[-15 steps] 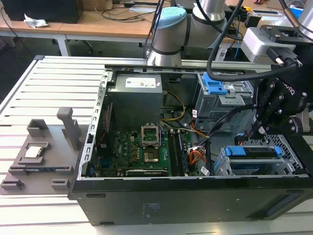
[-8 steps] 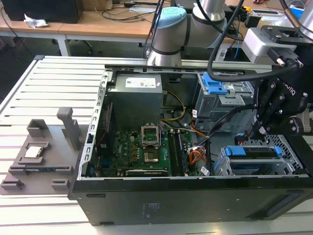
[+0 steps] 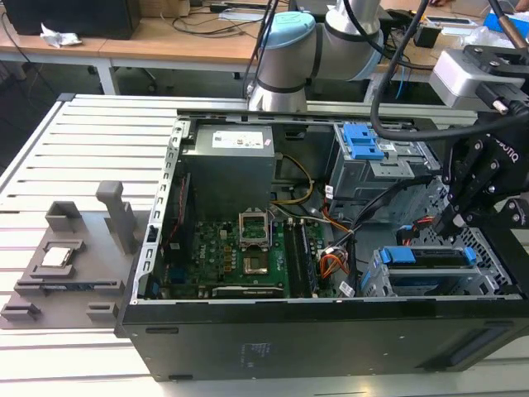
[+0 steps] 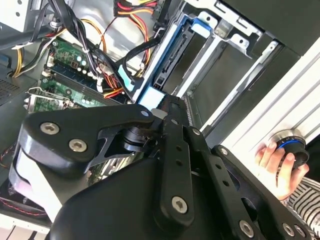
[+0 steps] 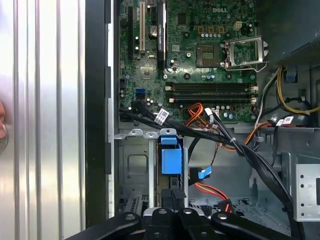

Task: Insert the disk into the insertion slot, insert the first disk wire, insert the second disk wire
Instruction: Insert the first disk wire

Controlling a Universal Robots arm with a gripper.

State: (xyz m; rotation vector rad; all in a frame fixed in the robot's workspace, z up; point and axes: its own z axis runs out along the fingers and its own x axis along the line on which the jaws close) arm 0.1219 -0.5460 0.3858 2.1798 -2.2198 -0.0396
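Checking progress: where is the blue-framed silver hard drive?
The drive sits at the exterior view's right, inside the low silver perforated cage, beneath the black gripper.

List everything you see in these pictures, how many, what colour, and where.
computer case: one, black, open, on the table
table: one, silver, slatted
motherboard: one, green, inside the case
power supply: one, grey, beside the motherboard
tall cage: one, grey with blue latch, inside the case
insertion slot: one, silver perforated cage, inside the case
disk: one, blue carrier, in the insertion slot
wires: several, black, orange, red, yellow, between motherboard and cages
fixture: one, grey, on the table, exterior view's left
knob: one, black with blue ring, in the hand
hand: one, around the knob
robot arm: one, pale blue and grey, behind the case
gripper: one, black, just above the disk
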